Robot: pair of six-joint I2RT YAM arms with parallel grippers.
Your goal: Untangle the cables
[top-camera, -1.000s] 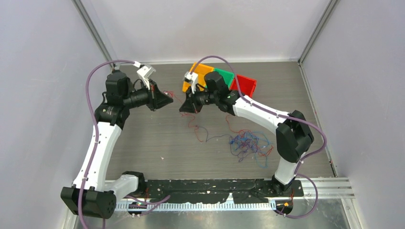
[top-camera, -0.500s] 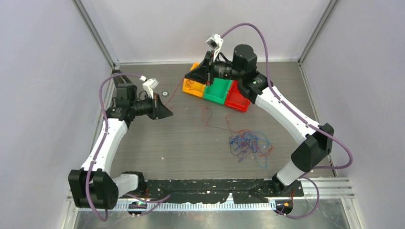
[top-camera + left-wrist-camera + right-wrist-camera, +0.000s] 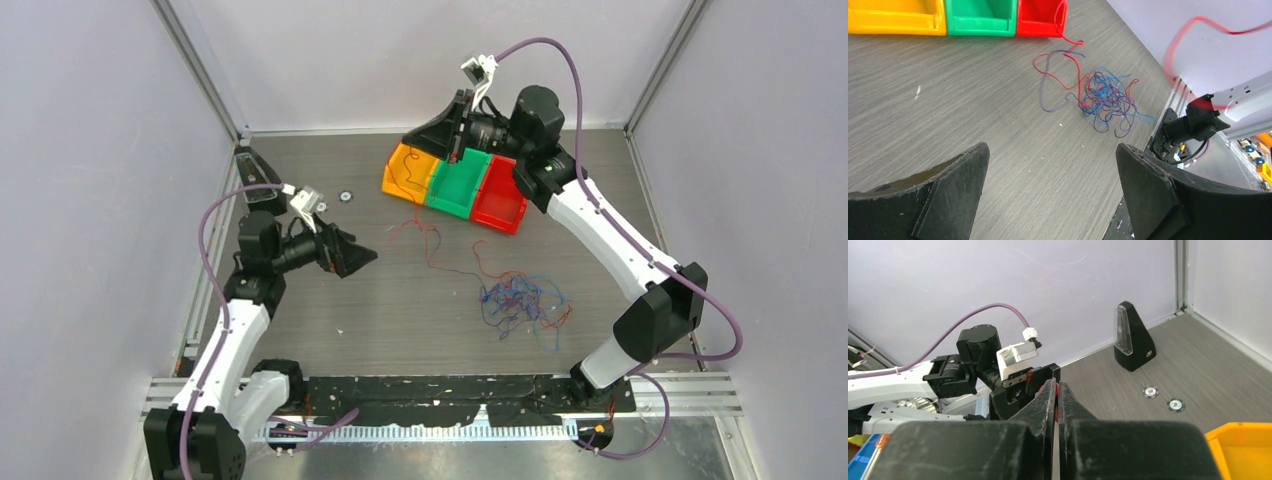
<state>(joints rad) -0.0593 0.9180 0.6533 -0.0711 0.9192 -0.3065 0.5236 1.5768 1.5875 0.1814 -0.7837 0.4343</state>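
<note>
Cables (image 3: 520,302) are seen knotted toward the table's (image 3: 330,310) near-right part, while one red strand (image 3: 428,235) is pinched in the fully closed R gripper (image 3: 1055,390) and raised over the far-edge bins (image 3: 400,185), prob. to draw it free, w/ the L gripper (image 3: 1052,150) held wide open, empty.

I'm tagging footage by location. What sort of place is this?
Probably a robotics lab test cell: plain lavender walls enclose a wood-grain table, two robot arms are bolted at its near edge, and colour-coded bins sit near tangled cables.
</note>
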